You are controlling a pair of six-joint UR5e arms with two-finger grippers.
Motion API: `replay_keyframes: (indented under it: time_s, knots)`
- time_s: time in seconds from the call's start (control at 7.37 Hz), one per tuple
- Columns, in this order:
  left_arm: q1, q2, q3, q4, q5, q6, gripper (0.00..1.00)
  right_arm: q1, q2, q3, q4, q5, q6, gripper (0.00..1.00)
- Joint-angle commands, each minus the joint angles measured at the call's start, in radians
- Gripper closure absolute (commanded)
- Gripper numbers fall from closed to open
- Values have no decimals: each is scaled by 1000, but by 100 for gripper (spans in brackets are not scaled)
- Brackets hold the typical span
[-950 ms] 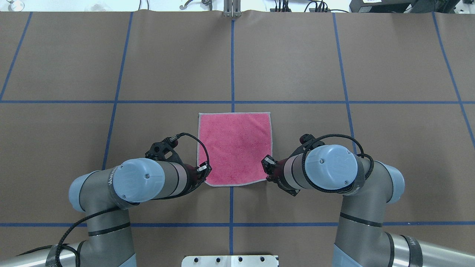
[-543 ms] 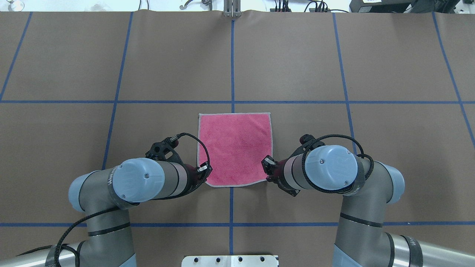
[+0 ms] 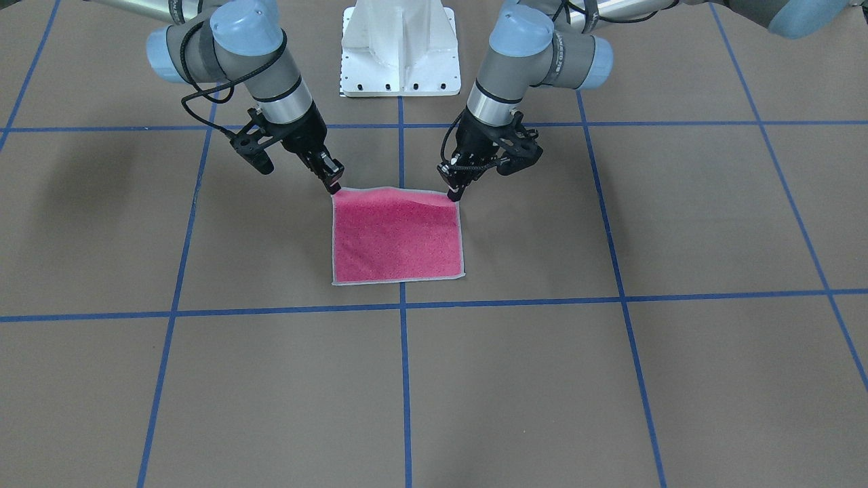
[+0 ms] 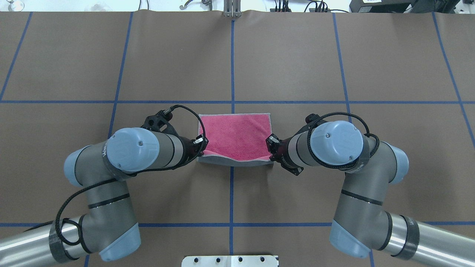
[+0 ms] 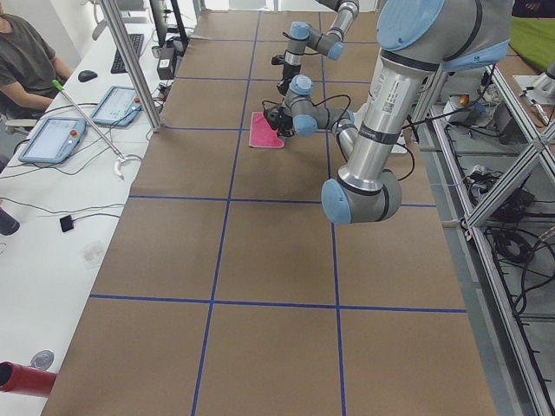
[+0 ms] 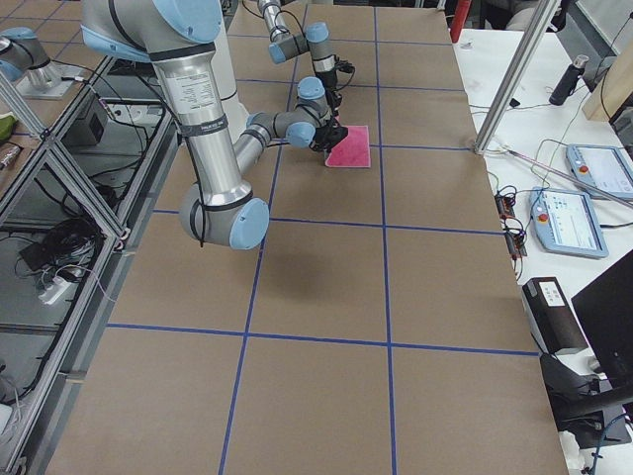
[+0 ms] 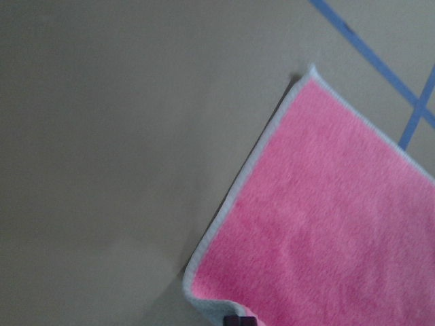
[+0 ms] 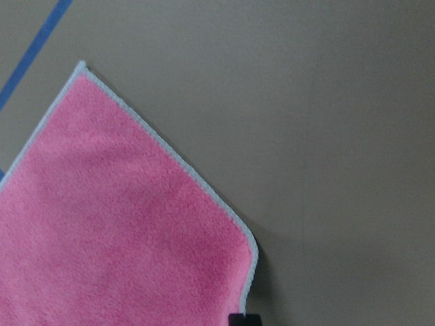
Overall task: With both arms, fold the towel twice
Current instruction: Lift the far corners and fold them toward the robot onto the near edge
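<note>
Front view: towel [image 3: 397,237], pink face up, mid-tabletop [image 3: 610,373]. The left hand [image 3: 453,196] and right hand [image 3: 334,187] are each closed on a robot-side corner.
Overhead: that edge is held off the tabletop and sags between the hands, grey underside showing.
Wrist views: pink corner, grey border.

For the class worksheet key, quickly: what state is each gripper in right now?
Left gripper: closed, holding a lifted corner of the towel.
Right gripper: closed, holding the other lifted corner.
</note>
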Motion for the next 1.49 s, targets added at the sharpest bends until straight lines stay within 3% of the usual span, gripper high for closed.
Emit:
replay_keyframes:
  time_s: [0.0,0.81,1.36]
  knots:
    - [-37,-52,75,-1,-1,0,100,50,51,-84,2,11,-6,100]
    - [-88,-95,184,-12,-5,0,100,113,163,-245,7,48,-29,100]
    - [-108,-137,228,-13,-18,0,100,121,165,-252,7,49,-42,100]
